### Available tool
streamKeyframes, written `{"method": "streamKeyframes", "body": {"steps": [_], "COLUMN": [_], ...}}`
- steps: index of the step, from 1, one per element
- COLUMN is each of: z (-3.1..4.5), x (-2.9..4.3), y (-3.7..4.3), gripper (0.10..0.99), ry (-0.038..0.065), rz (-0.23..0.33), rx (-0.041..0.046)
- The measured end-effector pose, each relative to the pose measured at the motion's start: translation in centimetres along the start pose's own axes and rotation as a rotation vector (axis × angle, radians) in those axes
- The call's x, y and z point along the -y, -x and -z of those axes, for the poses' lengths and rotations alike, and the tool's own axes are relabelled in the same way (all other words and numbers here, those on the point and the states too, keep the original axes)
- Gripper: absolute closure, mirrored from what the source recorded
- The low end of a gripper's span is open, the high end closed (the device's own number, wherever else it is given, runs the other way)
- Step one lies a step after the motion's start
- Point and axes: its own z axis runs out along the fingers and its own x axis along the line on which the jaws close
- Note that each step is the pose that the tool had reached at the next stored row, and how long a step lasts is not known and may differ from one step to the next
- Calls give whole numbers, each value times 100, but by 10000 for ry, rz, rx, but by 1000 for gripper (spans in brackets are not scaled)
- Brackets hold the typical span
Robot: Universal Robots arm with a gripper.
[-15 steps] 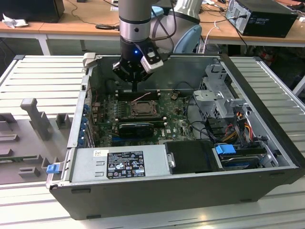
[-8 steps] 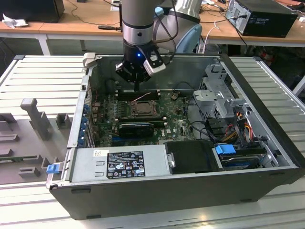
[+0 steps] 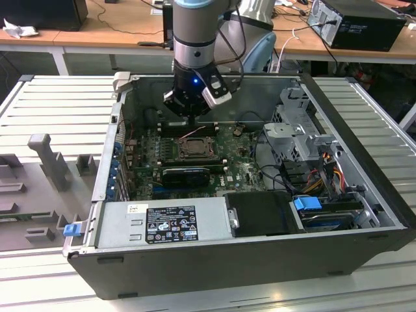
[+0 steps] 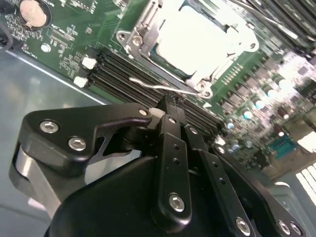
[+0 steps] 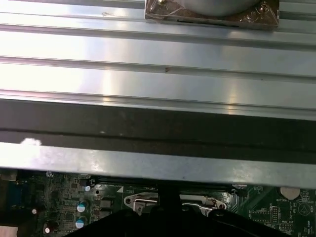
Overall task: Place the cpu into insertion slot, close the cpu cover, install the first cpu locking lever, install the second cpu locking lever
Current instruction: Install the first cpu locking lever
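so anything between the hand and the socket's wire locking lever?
Nothing visible. In the second wrist view the black hand sits right at the thin silver wire lever beside the silver-framed CPU socket; no cable or part lies between them.

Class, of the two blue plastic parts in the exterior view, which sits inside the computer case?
The blue tab at the exterior view's right, beside the drives; the blue clip sits on the case's outer corner.

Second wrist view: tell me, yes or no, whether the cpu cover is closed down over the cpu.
Yes, the cpu cover lies flat around the pale cpu.
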Motion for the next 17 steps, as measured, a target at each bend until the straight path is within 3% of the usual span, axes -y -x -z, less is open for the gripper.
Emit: {"method": "streamKeyframes", "body": {"steps": [6, 17], "z": [-126, -226], "x": [-5, 9], "y": [161, 238], "gripper": [980, 980], "ry": [0, 0], "rz": [355, 605], "rx": [-33, -40]}}
